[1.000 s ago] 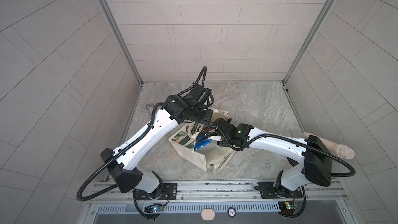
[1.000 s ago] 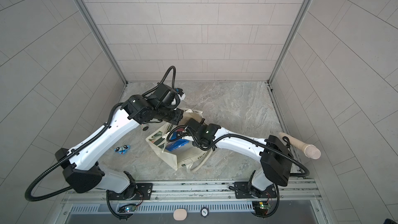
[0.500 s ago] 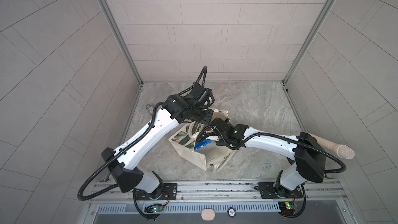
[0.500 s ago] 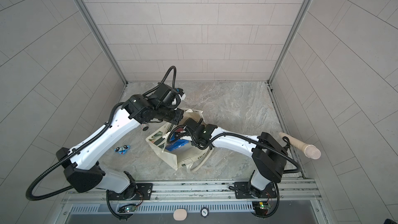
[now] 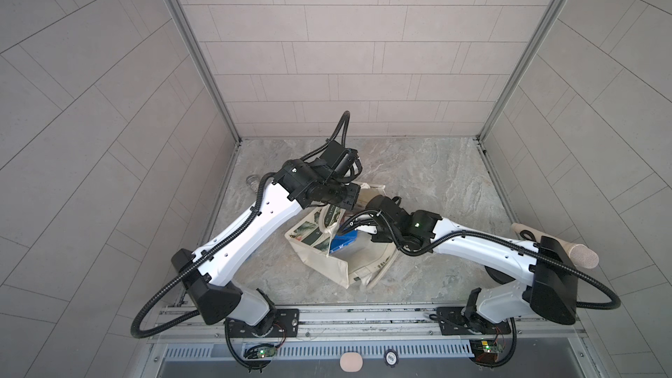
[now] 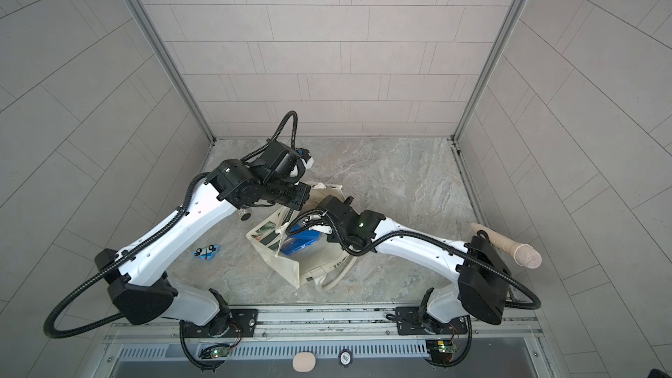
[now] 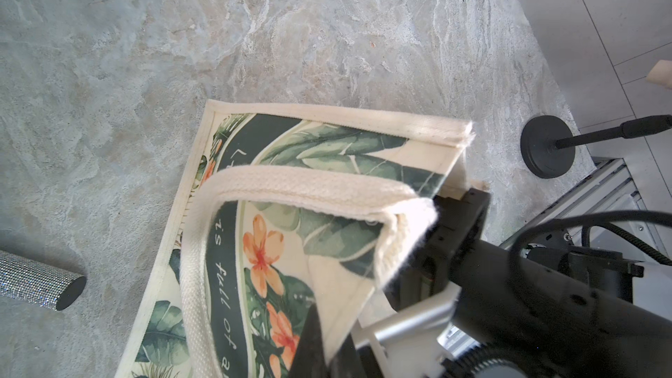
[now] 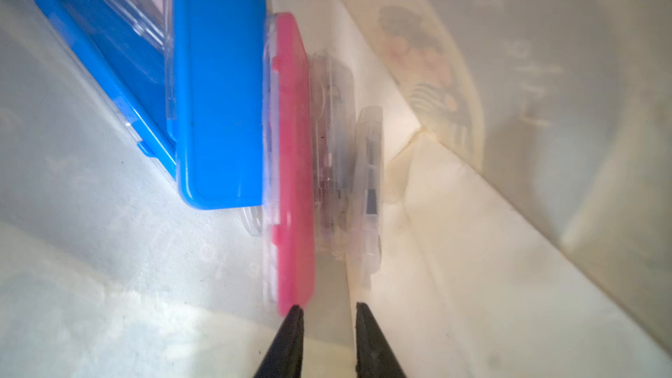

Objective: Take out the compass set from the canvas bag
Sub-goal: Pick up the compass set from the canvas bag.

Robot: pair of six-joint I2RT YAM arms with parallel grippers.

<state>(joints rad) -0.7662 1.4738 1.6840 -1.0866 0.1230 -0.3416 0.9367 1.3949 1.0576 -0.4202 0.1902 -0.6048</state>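
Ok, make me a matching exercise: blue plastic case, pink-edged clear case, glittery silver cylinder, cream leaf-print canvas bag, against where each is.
Things
1. blue plastic case
2. pink-edged clear case
3. glittery silver cylinder
4. cream leaf-print canvas bag

Places
A. lying on the stone table, outside the bag
B. rim pinched by the left gripper
C. in the bag, right at the right gripper fingertip
D. in the bag, showing through its mouth in both top views

Pairs: 1-D, 2-C, 3-A, 4-B
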